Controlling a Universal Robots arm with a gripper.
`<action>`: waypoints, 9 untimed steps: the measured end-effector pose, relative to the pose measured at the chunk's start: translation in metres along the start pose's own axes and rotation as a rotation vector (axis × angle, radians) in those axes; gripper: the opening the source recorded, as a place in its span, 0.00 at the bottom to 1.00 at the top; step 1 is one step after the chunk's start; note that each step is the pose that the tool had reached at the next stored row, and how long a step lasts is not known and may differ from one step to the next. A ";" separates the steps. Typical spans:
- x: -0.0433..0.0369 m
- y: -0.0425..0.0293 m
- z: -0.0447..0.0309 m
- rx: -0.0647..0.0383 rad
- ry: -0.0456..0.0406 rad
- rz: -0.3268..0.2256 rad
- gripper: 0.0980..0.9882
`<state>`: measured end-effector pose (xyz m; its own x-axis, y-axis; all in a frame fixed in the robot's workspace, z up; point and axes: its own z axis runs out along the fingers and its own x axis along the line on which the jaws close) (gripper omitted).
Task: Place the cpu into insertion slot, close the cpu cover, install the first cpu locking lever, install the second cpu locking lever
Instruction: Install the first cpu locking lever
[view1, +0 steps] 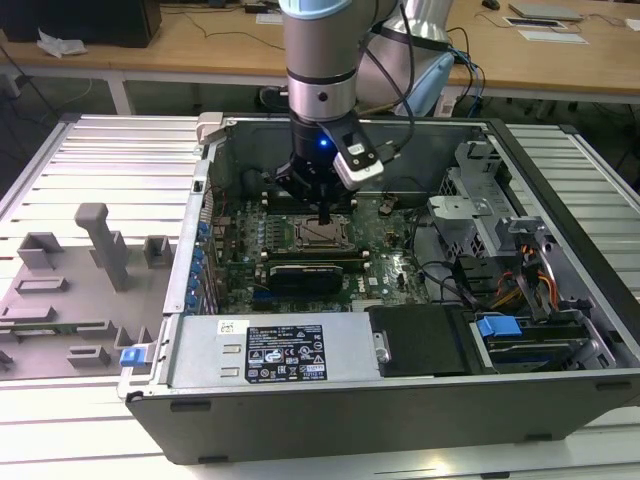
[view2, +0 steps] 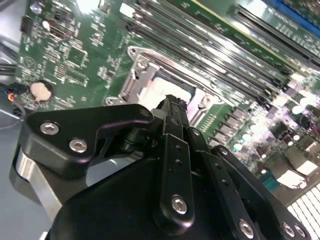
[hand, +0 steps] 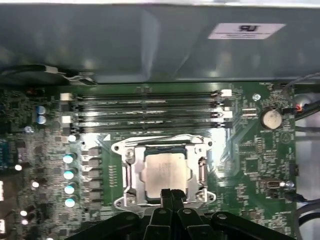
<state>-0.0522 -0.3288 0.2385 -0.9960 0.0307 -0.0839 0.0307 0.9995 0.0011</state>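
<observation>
1. The cpu sits flat in the insertion slot — right under my fingertips.
2. The cpu cover frames the chip, its window showing the silvery top.
3. My gripper is pinched closed, holding nothing — tips right at the chip's near edge.
4. Just beyond the socket lie the memory slots.
</observation>
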 end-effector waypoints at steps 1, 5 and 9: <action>-0.0003 0.0000 0.0000 0.000 0.0009 -0.002 0.01; -0.0008 0.0000 -0.0049 0.003 0.0010 -0.003 0.01; -0.0009 0.0000 -0.0063 0.004 0.0009 -0.003 0.01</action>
<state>-0.0519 -0.3288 0.2448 -0.9961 0.0282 -0.0830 0.0286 0.9996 -0.0033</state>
